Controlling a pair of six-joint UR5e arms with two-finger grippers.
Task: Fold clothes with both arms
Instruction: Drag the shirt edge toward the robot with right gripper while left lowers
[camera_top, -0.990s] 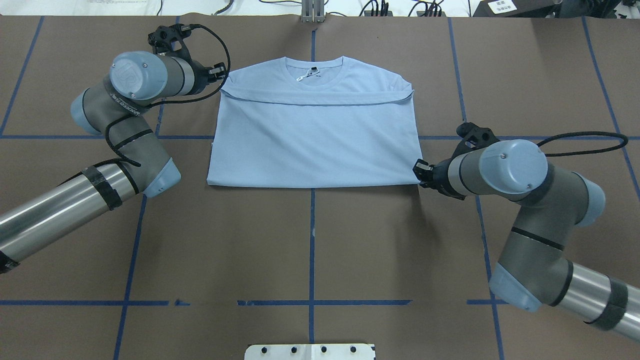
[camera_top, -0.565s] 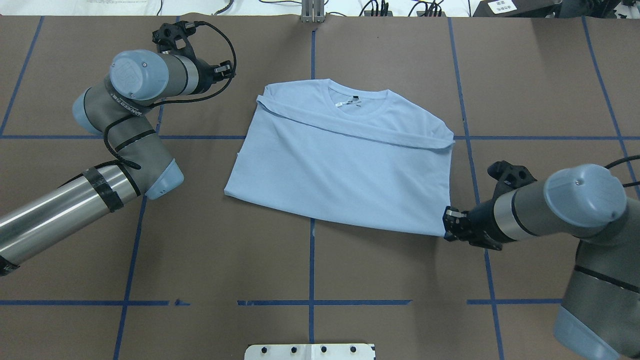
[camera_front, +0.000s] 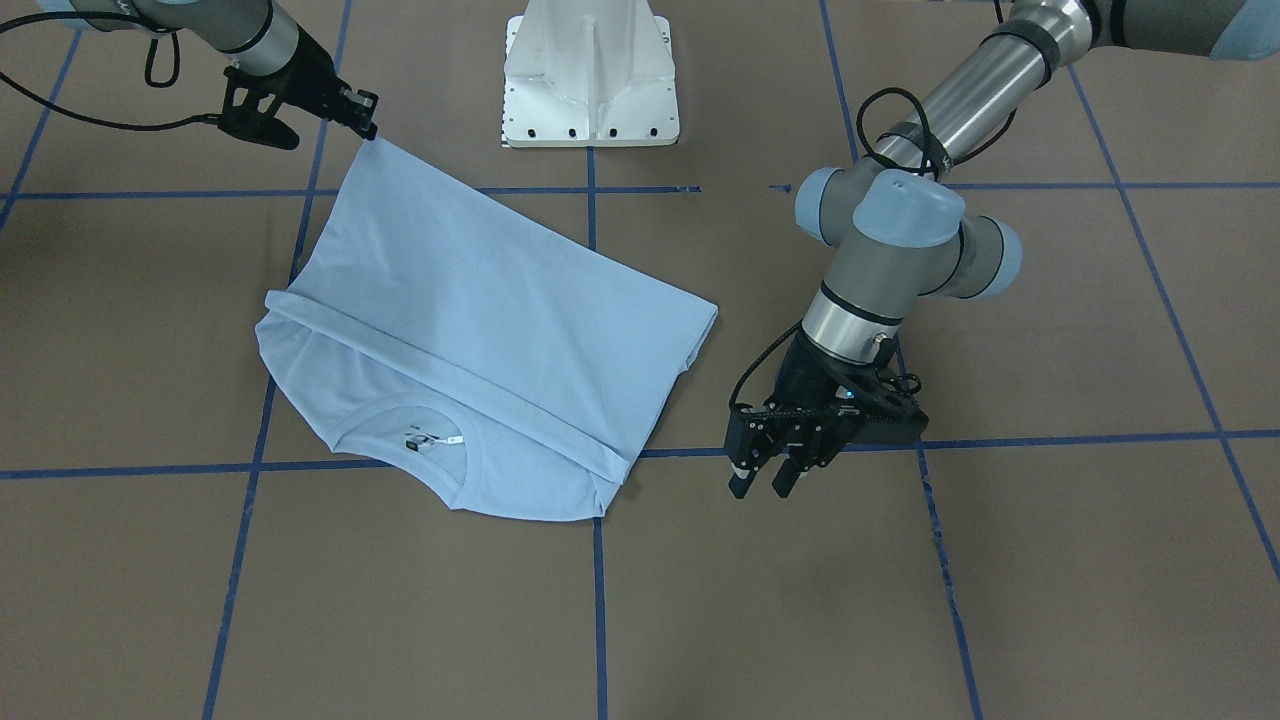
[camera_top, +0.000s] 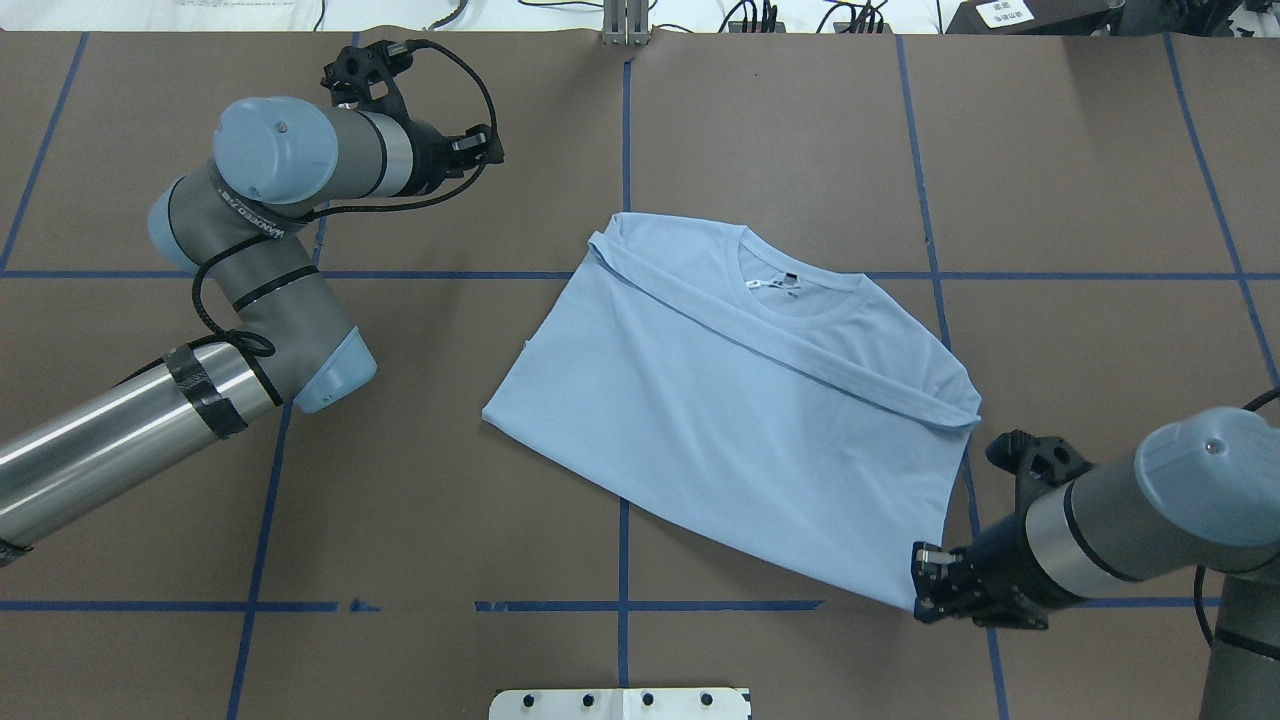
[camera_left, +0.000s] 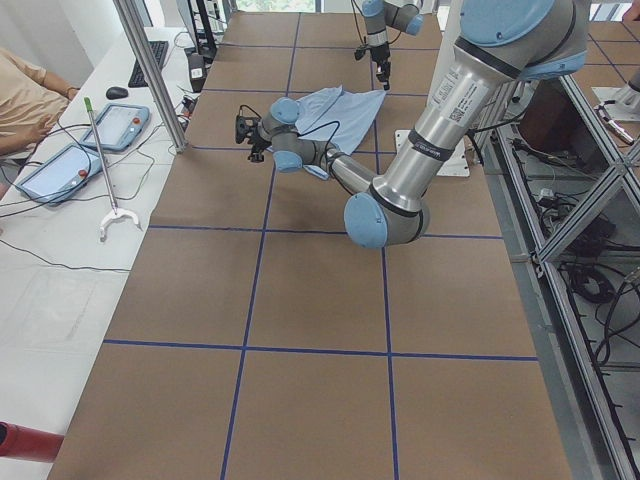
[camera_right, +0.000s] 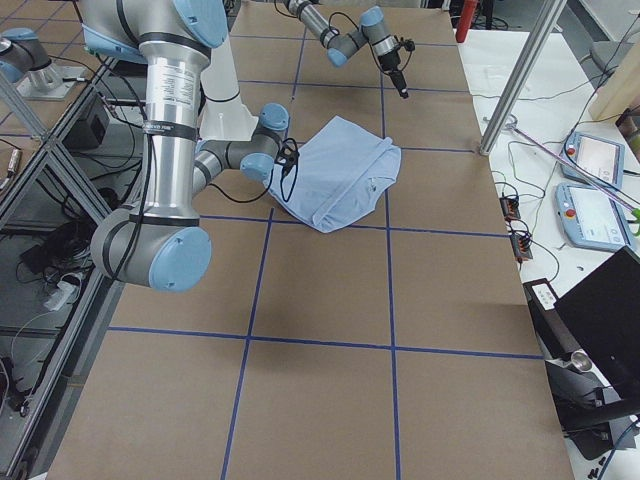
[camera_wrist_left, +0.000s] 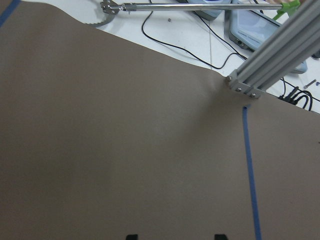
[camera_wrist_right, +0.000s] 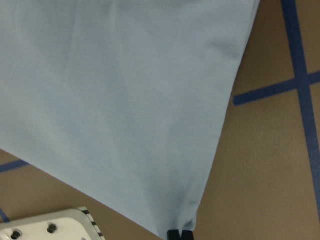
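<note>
My right gripper (camera_top: 925, 590) pinches the near corner of the T-shirt (camera_top: 740, 440), which lies diagonally. Its neck tag (camera_top: 770, 283) is on the far side, unreadable. The fingers of my left gripper (camera_front: 760, 488) stand wide.

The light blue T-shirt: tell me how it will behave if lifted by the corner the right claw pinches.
Probably floppy: the T-shirt lies flat in soft folds, so lifted by the right claw it would likely sag and unfold. Likely light: one fingertip pinch barely puckers the cloth. It may slide easily over the smooth-looking brown table cover.
</note>
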